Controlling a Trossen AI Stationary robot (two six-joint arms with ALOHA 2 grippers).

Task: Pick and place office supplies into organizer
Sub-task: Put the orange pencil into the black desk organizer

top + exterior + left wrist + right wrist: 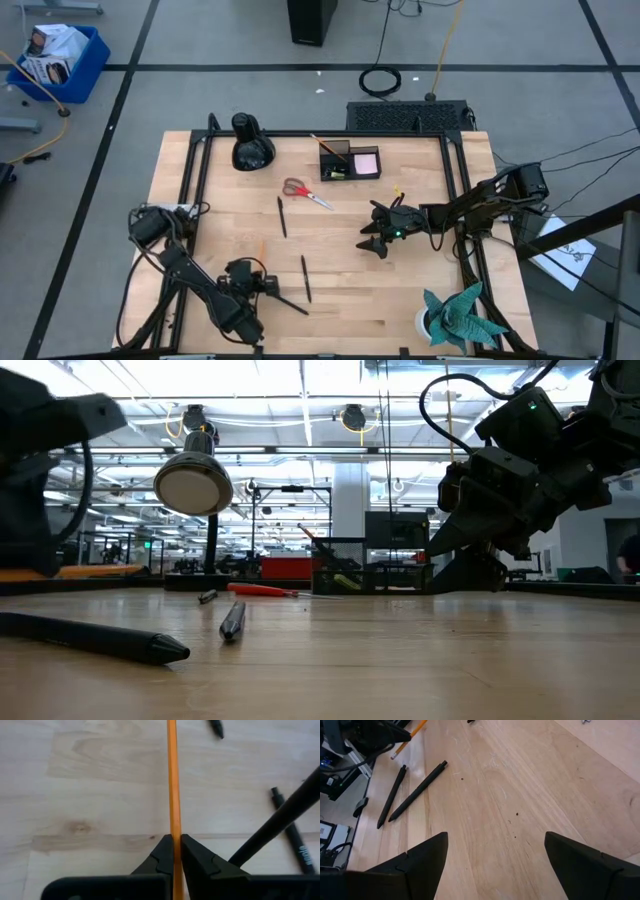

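A pale wooden counter (400,270) stands on a grey floor (200,90) crossed by dark tape lines. A blue bin (60,62) sits at one far corner, with a black box (306,22) and coiled cable (381,81) beyond the counter. In the low view, ceiling strip lights (300,405) brighten an open hall.

A light wooden worktop (400,290) stands on a grey floor marked with dark tape lines. A rounded black desk lamp (250,143) sits near the worktop's far left corner. A teal paper plant (462,316) stands at the near right corner. A blue bin (60,62) rests on the floor beyond, far left.
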